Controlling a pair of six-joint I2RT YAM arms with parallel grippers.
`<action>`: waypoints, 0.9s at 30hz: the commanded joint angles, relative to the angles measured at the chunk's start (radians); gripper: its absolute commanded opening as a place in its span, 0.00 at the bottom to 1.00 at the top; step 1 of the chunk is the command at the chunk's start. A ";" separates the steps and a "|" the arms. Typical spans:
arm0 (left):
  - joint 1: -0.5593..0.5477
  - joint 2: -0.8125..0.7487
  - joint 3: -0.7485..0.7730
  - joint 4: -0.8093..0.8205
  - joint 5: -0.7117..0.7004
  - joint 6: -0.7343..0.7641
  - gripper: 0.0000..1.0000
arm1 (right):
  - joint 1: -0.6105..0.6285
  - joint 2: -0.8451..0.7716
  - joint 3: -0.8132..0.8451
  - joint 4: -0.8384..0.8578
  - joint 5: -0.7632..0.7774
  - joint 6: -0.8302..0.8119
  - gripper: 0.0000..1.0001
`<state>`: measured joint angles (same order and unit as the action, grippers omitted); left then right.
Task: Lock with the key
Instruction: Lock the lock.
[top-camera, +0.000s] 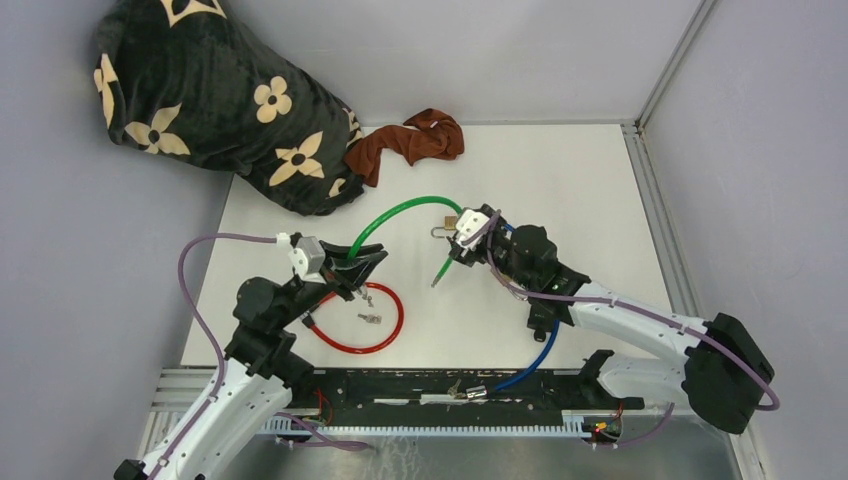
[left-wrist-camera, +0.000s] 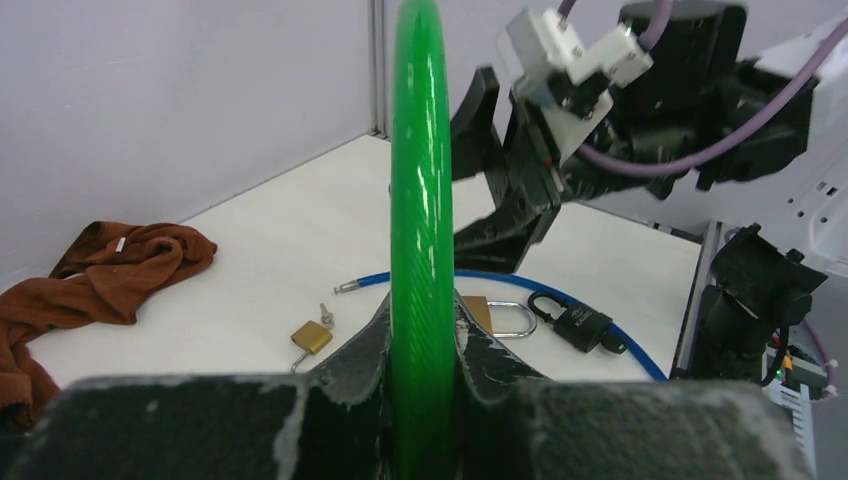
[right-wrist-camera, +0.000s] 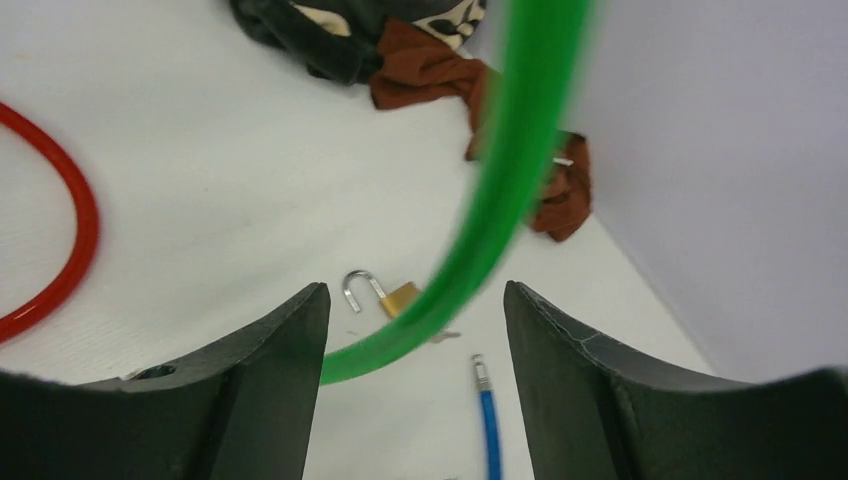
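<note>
Left fingers (left-wrist-camera: 350, 372) clench the green cable (left-wrist-camera: 420, 200); right fingers (right-wrist-camera: 270, 385) hang released around it. Hold steady, probably aiming its end toward the brass padlock (right-wrist-camera: 400, 297).

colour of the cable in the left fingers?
Green cable, pinched between the left fingers; clearest in the left wrist view.

Top external cam – high up, above and behind the robot, tilted down over the whole white table (top-camera: 560, 180). Left wrist cam – low, just behind the left gripper (left-wrist-camera: 422, 335), facing twd the right arm (left-wrist-camera: 700, 110), with the green cable (left-wrist-camera: 422, 200) v. close to the lens. Right wrist cam sits behind the right gripper (right-wrist-camera: 415, 295), angled down at the table's far corner. All 3 views share the green cable, brown cloth (top-camera: 410, 143) & blue cable (top-camera: 540, 358).
</note>
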<state>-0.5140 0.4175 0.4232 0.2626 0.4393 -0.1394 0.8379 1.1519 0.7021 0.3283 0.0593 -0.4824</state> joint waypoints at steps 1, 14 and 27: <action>0.015 -0.036 0.006 0.190 0.000 -0.090 0.02 | -0.039 0.030 -0.139 0.405 -0.143 0.289 0.70; 0.029 -0.069 0.002 0.207 -0.001 -0.102 0.02 | -0.046 0.203 -0.230 0.728 -0.102 0.540 0.67; 0.029 -0.081 0.001 0.190 0.003 -0.105 0.02 | -0.074 0.230 -0.145 0.706 -0.165 0.645 0.00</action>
<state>-0.4900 0.3538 0.4118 0.3698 0.4473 -0.2131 0.7815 1.3884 0.5144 0.9863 -0.0563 0.1005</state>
